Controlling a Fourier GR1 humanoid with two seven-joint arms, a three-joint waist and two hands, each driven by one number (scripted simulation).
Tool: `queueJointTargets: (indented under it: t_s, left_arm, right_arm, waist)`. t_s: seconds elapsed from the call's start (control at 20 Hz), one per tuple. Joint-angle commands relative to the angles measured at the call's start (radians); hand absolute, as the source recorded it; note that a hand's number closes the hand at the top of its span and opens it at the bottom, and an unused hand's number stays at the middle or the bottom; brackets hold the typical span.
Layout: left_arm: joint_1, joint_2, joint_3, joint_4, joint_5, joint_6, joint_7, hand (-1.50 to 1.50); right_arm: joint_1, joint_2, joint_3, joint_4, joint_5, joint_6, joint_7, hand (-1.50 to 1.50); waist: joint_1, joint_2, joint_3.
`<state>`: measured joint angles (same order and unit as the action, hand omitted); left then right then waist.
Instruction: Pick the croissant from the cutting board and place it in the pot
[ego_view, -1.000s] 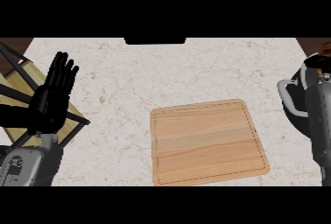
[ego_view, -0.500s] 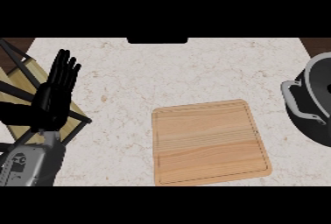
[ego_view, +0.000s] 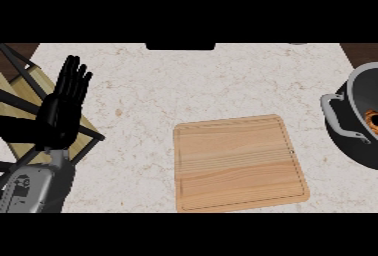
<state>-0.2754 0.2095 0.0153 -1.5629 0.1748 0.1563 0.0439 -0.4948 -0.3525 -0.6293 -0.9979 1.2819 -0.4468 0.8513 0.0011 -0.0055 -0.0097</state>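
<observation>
Right hand away; croissant (ego_view: 371, 120) inside pot (ego_view: 350, 144).

I am seeing my left hand (ego_view: 60, 112) resting open near the view's left edge, holding nothing. Its black fingers (ego_view: 74, 80) are standing straight and close together, pointing up toward the far side and leaning slightly to the right. The palm is sitting just below them, narrowing into the wrist (ego_view: 59, 150). The grey forearm (ego_view: 33, 187) is coming in from the lower left corner and slanting up and rightward to meet that wrist. I am not making out the thumb clearly against the dark palm.
</observation>
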Motion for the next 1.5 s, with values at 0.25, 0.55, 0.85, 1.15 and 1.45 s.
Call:
queueJointTargets:
  t_s: [0.25,0.55,0.85,1.15,1.45]
  left_arm:
    - [-0.062,0.015,0.022,0.032,-0.034,0.029,0.038,0.00]
    - [0.028,-0.002,0.042,0.064,-0.003,-0.020,-0.069,0.00]
    - [0.032,0.054,0.086,0.017,0.034,-0.054,-0.008,0.00]
    - [0.066,0.044,0.061,-0.036,0.003,-0.040,-0.006,0.00]
    - [-0.023,0.012,0.047,0.006,-0.029,0.010,0.039,0.00]
  right_arm:
    - [-0.045,-0.016,0.021,0.043,-0.136,-0.171,-0.212,-1.50]
    - [-0.059,-0.006,-0.050,0.001,-0.276,-0.346,-0.262,-1.50]
    - [0.092,0.070,-0.075,-0.236,-0.456,-0.419,-0.345,-1.50]
    - [0.307,0.118,-0.080,-0.496,-0.575,-0.433,-0.430,-1.50]
    - [0.483,0.136,-0.119,-0.665,-0.738,-0.385,-0.477,-1.50]
  waist:
    - [0.004,0.008,0.011]
    - [0.005,0.009,0.010]
    - [-0.008,0.003,0.010]
    - [-0.011,0.001,0.010]
    - [-0.013,0.003,0.010]
